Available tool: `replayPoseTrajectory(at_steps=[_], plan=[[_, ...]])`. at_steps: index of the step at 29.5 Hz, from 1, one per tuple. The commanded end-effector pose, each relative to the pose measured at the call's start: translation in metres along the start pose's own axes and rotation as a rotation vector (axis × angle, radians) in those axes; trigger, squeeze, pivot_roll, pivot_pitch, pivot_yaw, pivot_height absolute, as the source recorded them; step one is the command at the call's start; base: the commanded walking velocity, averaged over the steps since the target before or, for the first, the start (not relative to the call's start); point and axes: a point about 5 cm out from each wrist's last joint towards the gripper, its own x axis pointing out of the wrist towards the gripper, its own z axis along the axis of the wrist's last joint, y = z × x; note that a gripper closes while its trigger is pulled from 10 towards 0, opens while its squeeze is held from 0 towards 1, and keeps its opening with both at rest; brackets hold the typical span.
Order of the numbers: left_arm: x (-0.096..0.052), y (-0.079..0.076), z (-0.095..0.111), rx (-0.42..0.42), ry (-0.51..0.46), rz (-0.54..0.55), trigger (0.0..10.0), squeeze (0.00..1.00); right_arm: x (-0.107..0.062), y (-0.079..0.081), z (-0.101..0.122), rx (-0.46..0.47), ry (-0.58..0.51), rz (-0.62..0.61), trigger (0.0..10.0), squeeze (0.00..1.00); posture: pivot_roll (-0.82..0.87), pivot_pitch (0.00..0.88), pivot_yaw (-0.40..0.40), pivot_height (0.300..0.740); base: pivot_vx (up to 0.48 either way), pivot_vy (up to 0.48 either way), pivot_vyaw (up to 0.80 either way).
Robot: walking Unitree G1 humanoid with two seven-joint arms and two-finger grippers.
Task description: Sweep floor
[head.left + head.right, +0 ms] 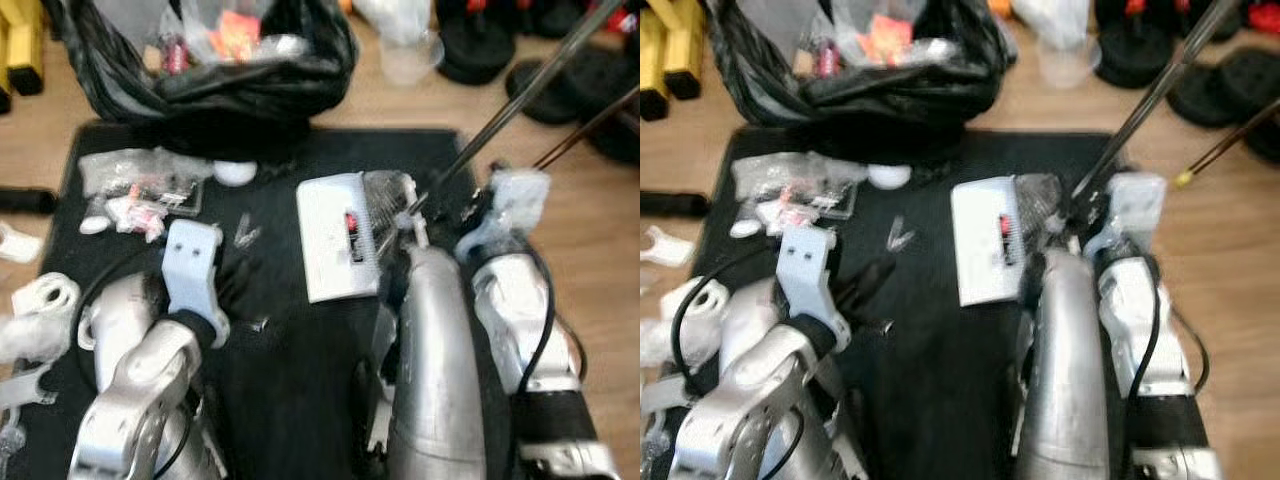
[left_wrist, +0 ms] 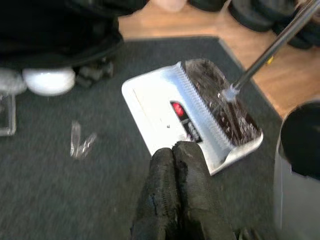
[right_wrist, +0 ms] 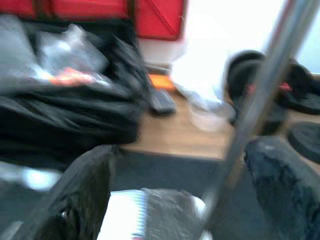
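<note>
A white dustpan lies on a black mat, with crumpled clear plastic heaped at its back end. Its long metal handle rises toward the upper right. My left gripper is shut with nothing in it, its tips just short of the dustpan's near edge. My right gripper is open, and the metal handle passes between its fingers, closer to one of them. A thin rod with a yellow tip slants beside the handle.
A full black trash bag stands at the mat's far edge. Plastic wrappers, a white round piece and a small clear scrap litter the mat. Black weight plates and a clear cup sit on the wooden floor beyond.
</note>
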Motion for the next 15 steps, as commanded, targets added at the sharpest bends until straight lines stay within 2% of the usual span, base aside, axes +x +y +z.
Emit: replayPoseTrajectory(at_steps=[1,4,7,9,11,12,13,15], plan=[[0.002,-0.001,-0.006,0.002,0.009,0.013,10.0,0.0,-0.007,0.011,0.004,0.045,0.012,0.057,10.0,0.0,-0.14,0.257,-0.159,0.319,0.0,0.0,0.0],[0.013,0.001,-0.004,0.019,-0.022,0.037,10.0,0.0,-0.014,0.03,0.004,0.098,0.034,0.129,10.0,0.0,-0.16,0.204,-0.162,0.334,0.0,0.0,0.0],[0.015,0.002,-0.004,0.024,-0.031,0.046,10.0,0.0,-0.016,0.036,0.0,0.103,0.044,0.146,10.0,0.0,-0.16,0.171,-0.161,0.339,0.0,0.0,0.0],[0.014,-0.004,-0.008,0.023,-0.035,0.038,10.0,0.0,-0.028,0.041,-0.008,0.086,0.093,0.168,10.0,0.0,-0.16,0.122,-0.156,0.349,0.0,0.0,0.0],[0.013,-0.006,-0.01,0.022,-0.036,0.032,10.0,0.0,-0.034,0.042,-0.011,0.075,0.116,0.176,10.0,0.0,-0.15,0.119,-0.155,0.354,0.0,0.0,0.0],[0.011,-0.011,-0.013,0.035,-0.032,0.032,10.0,0.0,-0.04,0.037,-0.015,0.02,0.138,0.177,10.0,0.0,-0.15,0.095,-0.148,0.359,0.0,0.0,0.0],[0.011,-0.011,-0.013,0.035,-0.032,0.032,10.0,0.0,-0.04,0.037,-0.015,0.02,0.138,0.177,10.0,0.0,-0.15,0.095,-0.148,0.359,0.0,0.0,0.0],[0.009,-0.015,-0.018,0.082,-0.035,0.04,10.0,0.0,-0.052,0.024,-0.021,-0.05,0.189,0.179,10.0,0.0,-0.14,0.068,-0.141,0.369,0.0,0.0,0.0]])
